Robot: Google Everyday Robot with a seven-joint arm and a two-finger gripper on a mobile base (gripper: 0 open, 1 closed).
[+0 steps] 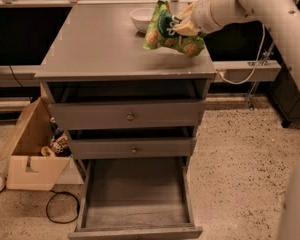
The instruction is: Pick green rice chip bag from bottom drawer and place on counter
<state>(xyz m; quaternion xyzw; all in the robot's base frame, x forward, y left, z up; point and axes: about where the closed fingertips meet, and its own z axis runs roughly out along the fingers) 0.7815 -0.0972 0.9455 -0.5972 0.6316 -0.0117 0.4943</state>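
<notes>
The green rice chip bag (166, 33) is held over the right rear part of the counter (100, 49), its lower edge close to or touching the surface. My gripper (182, 26) comes in from the right on the white arm and is shut on the bag's right side. The bottom drawer (136, 196) is pulled out wide, and its plank floor is bare. The two upper drawers stand slightly open.
A white bowl (142, 19) sits on the counter just behind and left of the bag. A cardboard box (32, 154) with items stands on the floor left of the cabinet, with a black cable (60, 209) beside it. A white cable hangs at right.
</notes>
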